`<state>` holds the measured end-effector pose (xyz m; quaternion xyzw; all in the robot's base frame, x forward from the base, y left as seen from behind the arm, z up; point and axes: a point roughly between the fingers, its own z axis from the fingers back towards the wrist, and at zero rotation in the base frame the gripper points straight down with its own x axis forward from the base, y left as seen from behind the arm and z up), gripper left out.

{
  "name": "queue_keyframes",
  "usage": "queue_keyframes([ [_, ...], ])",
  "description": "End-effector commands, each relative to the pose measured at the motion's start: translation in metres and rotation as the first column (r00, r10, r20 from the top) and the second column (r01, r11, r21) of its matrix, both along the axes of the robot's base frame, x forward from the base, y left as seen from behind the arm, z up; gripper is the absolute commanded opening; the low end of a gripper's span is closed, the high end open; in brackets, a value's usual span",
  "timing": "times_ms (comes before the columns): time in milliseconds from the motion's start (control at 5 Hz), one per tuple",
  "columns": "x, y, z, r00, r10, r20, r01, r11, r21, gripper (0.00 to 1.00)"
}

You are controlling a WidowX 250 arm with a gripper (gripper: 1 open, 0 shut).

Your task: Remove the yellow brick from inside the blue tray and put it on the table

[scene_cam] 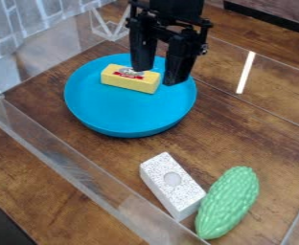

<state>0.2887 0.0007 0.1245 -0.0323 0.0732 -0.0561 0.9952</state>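
Jaws (160, 78) spread over one blue tray (124, 117), one yellow brick (129, 80) inside toward eleven o'clock, one white block (172, 185) outside toward five.

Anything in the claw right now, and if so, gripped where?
Nothing looks held: the claw is open above the blue tray, and the yellow brick lies in the tray.

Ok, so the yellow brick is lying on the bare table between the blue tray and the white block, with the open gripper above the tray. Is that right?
Not quite: the yellow brick lies inside the blue tray, as the camera view shows. The open gripper is above the tray.
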Motion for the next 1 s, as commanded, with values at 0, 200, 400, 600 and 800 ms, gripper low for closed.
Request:
queue_keyframes([
  [0,0.008,0.01,0.017,0.998,0.014,0.063,-0.014,1.0,0.001,1.0],
  [200,0.008,0.012,0.016,0.998,0.003,0.058,-0.003,1.0,0.003,1.0],
  [400,0.008,0.015,0.015,0.999,-0.008,0.053,0.008,1.0,0.005,1.0],
  [600,0.008,0.018,0.015,0.999,-0.018,0.049,0.018,1.0,0.007,1.0],
  [800,0.009,0.025,0.008,1.0,-0.004,0.01,0.004,1.0,0.011,0.0],
])
